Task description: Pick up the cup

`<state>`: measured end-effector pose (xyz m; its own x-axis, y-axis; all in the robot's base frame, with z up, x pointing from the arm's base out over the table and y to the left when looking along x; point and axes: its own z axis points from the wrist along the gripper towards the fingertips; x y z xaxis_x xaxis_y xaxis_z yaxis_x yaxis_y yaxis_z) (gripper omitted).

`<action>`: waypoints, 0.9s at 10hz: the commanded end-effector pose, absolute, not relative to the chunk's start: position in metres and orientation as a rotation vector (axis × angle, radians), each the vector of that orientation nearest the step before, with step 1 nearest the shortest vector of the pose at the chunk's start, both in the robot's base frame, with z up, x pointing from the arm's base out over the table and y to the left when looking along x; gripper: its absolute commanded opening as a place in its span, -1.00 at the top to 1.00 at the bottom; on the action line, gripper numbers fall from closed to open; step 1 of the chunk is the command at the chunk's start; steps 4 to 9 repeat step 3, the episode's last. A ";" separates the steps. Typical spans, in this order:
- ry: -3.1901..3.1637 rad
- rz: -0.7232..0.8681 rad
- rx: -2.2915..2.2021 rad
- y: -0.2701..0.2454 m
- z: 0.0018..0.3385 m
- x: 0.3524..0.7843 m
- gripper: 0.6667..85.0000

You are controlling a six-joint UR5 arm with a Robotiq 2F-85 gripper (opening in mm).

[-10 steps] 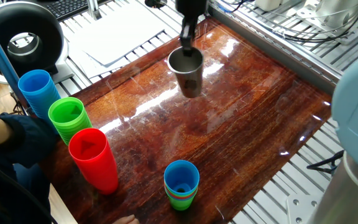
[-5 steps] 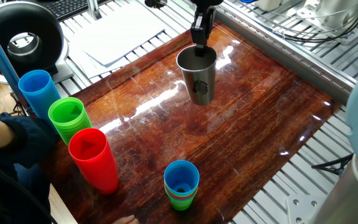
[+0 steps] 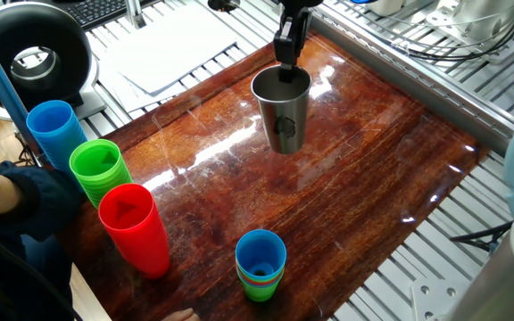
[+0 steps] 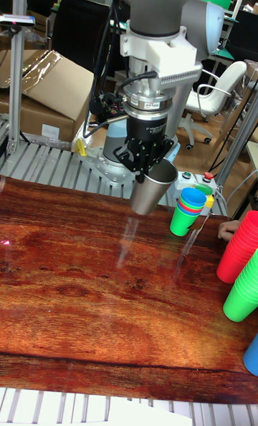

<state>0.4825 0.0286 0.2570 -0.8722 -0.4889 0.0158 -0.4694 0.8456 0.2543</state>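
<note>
The cup [image 3: 284, 109], a plain steel tumbler with a dark mark on its side, hangs tilted above the far part of the wooden table [image 3: 346, 196], clear of its surface; the gripper [image 4: 148, 169] is closed on its rim, one finger inside

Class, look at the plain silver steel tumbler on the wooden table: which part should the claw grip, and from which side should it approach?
Grip the rim wall of the plain silver steel tumbler, coming from above. Its open mouth faces up, so one finger can go inside and one outside the thin wall. The claw holds it that way now, at the far rim, the tumbler tilted and apparently lifted off the table.
</note>
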 end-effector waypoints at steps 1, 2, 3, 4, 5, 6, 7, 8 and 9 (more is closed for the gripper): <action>-2.949 -0.420 0.781 0.031 0.257 0.481 0.98; -2.949 -0.425 0.793 0.029 0.255 0.479 0.98; -2.949 -0.427 0.798 0.028 0.254 0.479 0.98; -2.949 -0.427 0.798 0.028 0.254 0.479 0.98; -2.949 -0.427 0.798 0.028 0.254 0.479 0.98; -2.949 -0.427 0.798 0.028 0.254 0.479 0.98; -2.949 -0.427 0.798 0.028 0.254 0.479 0.98; -2.949 -0.427 0.798 0.028 0.254 0.479 0.98; -2.949 -0.427 0.798 0.028 0.254 0.479 0.98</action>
